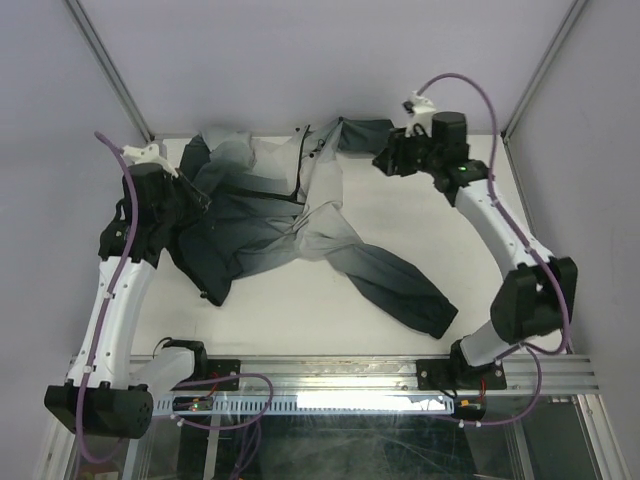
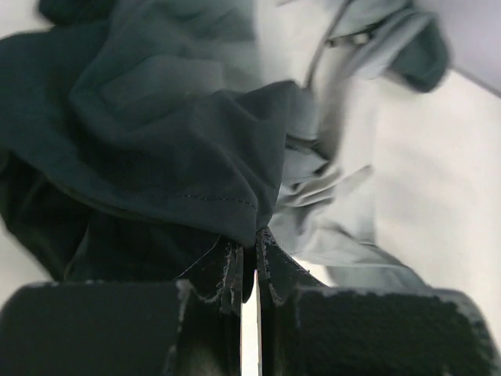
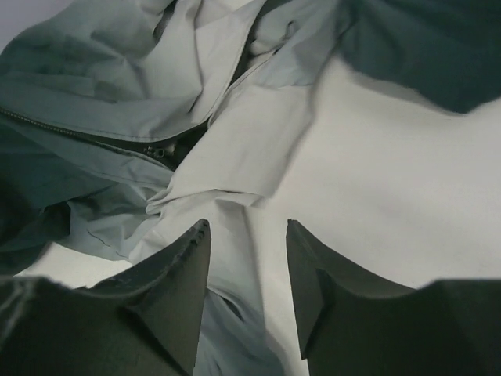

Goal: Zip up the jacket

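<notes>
**Jacket heaped at the far left, one gripper pinching it**

We see a white table (image 1: 300,300) with the jacket (image 1: 260,230) lying crumpled on its far-left part. The cloth is pale grey through the middle and far side and goes to dark teal-black toward the left edge and at the sleeve ends. One sleeve (image 1: 390,280) stretches away from the heap toward the near right, darkening down to its cuff. The dark end of the far sleeve (image 1: 360,135) lies along the far edge, just beside the right gripper (image 3: 246,231).

The left arm (image 1: 115,300) reaches up the left edge of the table to the dark side of the heap. The right arm (image 1: 500,230) curves along the right side and bends in toward the far edge.

The jaws of the left gripper (image 2: 257,249) are closed on a fold of the dark cloth with a stitched hem, and the cloth bunches outward from the tips. The right gripper's jaws stand apart and grip nothing, with pale cloth and bare table under the gap. Its tips do not touch the cloth.

In the right wrist view the zipper (image 3: 86,129) runs as a dark toothed line across the pale cloth. It ends at a small dark slider (image 3: 156,150), beyond which the two edges part around a dark gap.
</notes>
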